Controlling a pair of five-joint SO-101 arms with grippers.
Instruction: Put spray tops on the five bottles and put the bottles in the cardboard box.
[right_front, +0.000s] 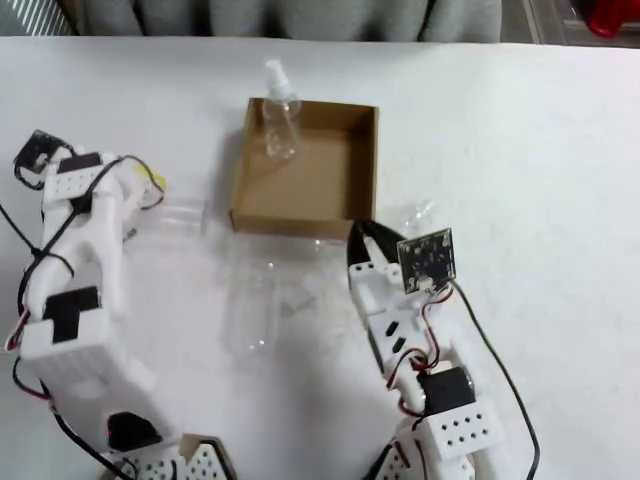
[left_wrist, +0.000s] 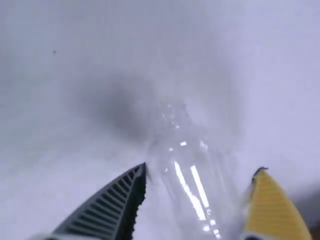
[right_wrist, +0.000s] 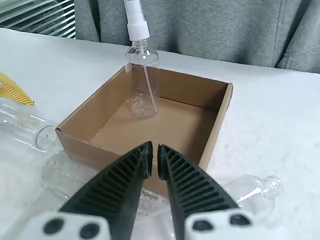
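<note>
The cardboard box (right_front: 345, 190) (right_wrist: 105, 127) sits mid-table. One clear bottle with a white spray top (right_front: 280, 115) (right_wrist: 141, 75) stands upright in its far left corner. My left gripper (right_front: 152, 192) (left_wrist: 200, 175) is open left of the box, its grey and yellow fingers on either side of a capless clear bottle (right_front: 182, 215) (left_wrist: 187, 165) lying on the table. My right gripper (right_front: 358, 238) (right_wrist: 154, 159) hangs shut and empty just before the box's near wall.
More capless clear bottles lie on the table: one in front of the box (right_front: 250, 305) (right_wrist: 62, 172) and one by its near right corner (right_front: 415, 215) (right_wrist: 255, 192). A grey curtain hangs behind the far table edge.
</note>
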